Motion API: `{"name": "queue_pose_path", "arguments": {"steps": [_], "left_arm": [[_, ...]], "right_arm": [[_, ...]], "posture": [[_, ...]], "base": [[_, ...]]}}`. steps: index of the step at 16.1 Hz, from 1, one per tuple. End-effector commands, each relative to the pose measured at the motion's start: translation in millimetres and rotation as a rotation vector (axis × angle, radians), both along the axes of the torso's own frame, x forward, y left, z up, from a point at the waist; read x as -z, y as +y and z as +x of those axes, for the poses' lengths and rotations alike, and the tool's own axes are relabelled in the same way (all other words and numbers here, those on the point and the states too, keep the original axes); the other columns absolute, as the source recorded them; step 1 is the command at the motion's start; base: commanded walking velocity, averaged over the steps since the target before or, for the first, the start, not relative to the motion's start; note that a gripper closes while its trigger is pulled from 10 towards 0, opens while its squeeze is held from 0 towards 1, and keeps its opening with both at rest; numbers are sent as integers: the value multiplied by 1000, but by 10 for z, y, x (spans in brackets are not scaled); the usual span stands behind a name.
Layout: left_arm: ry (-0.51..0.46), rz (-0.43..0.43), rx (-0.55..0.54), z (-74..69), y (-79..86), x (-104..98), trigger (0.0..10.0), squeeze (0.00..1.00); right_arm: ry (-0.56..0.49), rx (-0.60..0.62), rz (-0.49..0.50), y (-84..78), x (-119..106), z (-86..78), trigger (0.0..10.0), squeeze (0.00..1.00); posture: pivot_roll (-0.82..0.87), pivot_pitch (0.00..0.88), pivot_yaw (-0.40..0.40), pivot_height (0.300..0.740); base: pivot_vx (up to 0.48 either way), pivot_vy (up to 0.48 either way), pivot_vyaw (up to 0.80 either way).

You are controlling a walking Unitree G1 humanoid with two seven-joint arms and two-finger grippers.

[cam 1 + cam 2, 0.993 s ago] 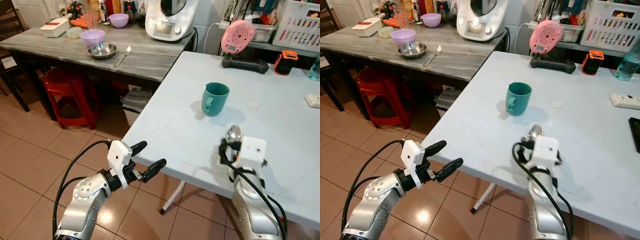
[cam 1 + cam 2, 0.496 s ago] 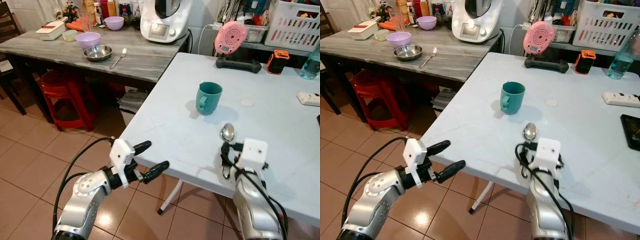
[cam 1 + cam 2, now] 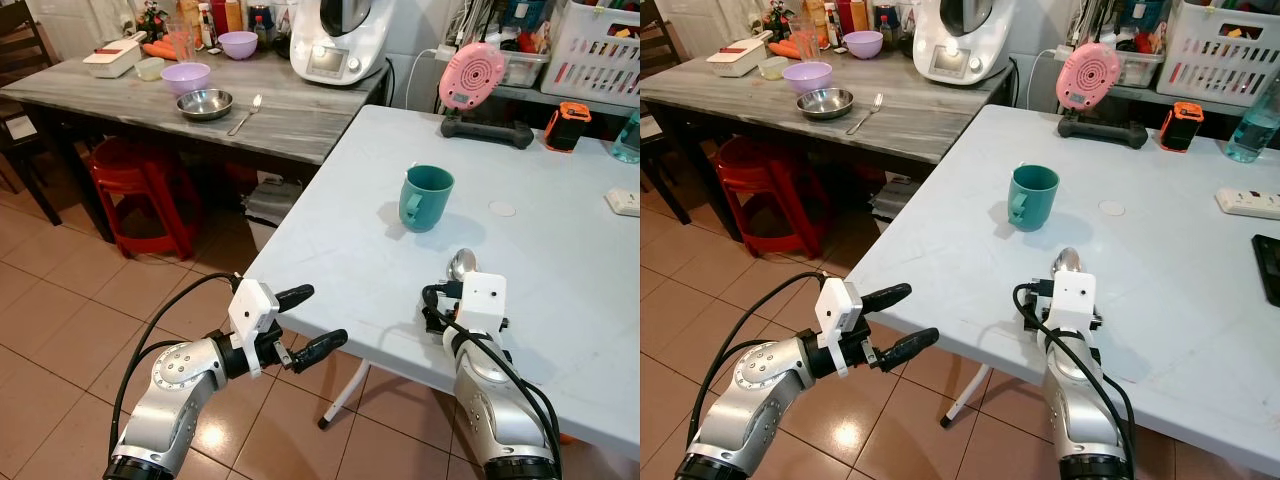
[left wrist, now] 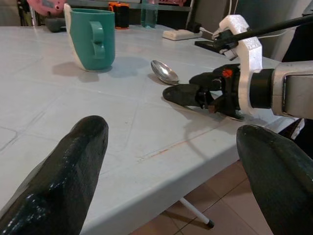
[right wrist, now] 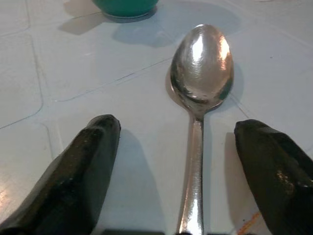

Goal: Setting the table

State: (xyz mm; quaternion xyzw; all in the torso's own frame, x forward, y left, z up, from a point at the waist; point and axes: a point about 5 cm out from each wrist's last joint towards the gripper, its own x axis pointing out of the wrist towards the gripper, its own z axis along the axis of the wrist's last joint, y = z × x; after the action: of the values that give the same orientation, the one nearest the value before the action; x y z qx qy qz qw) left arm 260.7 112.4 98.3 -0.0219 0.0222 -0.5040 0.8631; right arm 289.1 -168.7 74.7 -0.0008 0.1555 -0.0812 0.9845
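A metal spoon (image 5: 201,63) lies flat on the white table (image 3: 340,250), its bowl pointing at the teal mug (image 3: 426,197), which stands upright a short way beyond it. My right gripper (image 5: 177,126) is low over the table, open, its two fingers on either side of the spoon's handle without pinching it. In the left wrist view the spoon (image 4: 165,72), the mug (image 4: 92,36) and the right gripper's fingers (image 4: 183,93) show across the tabletop. My left gripper (image 3: 328,314) is open and holds nothing, in the air just off the table's near left edge.
A grey wooden table (image 3: 290,115) at the back left carries a steel bowl (image 3: 204,102), a fork (image 3: 246,112), purple bowls and a kitchen machine (image 3: 340,40). A red stool (image 3: 140,190) stands under it. A pink device (image 3: 472,78) and a power strip (image 3: 1248,203) lie far on the white table.
The spoon stays flat on the table. My right wrist has drawn in over its handle. The left gripper has edged nearer the table edge. The camera has shifted a little.
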Motion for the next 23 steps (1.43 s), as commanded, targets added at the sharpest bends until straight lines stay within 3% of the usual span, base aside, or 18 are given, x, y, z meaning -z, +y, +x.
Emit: {"name": "queue_pose_path", "arguments": {"steps": [1, 11, 13, 16, 23], "left_arm": [[-23, 22, 22, 10, 2, -33, 10000, 0], [-40, 31, 54, 14, -51, -67, 10000, 0], [-40, 33, 58, -6, -54, -50, 10000, 0], [-41, 37, 62, -12, -51, -33, 10000, 0], [-47, 46, 89, -27, -70, -18, 10000, 0]], "right_arm": [[67, -13, 8, -6, 113, -40, 0, 0], [153, 104, -75, -354, 198, -167, 0, 0], [151, 107, -74, -363, 190, -169, 510, 0], [156, 110, -68, -350, 210, -176, 0, 0], [173, 121, -33, -327, 263, -208, 0, 0]], "posture": [[-81, 0, 12, 740], [-90, 0, 20, 740], [-91, 0, 22, 740], [-90, 0, 23, 740], [-90, 0, 31, 740]], "base": [[0, 0, 0], [0, 0, 0], [0, 0, 0], [0, 0, 0], [0, 0, 0]]}}
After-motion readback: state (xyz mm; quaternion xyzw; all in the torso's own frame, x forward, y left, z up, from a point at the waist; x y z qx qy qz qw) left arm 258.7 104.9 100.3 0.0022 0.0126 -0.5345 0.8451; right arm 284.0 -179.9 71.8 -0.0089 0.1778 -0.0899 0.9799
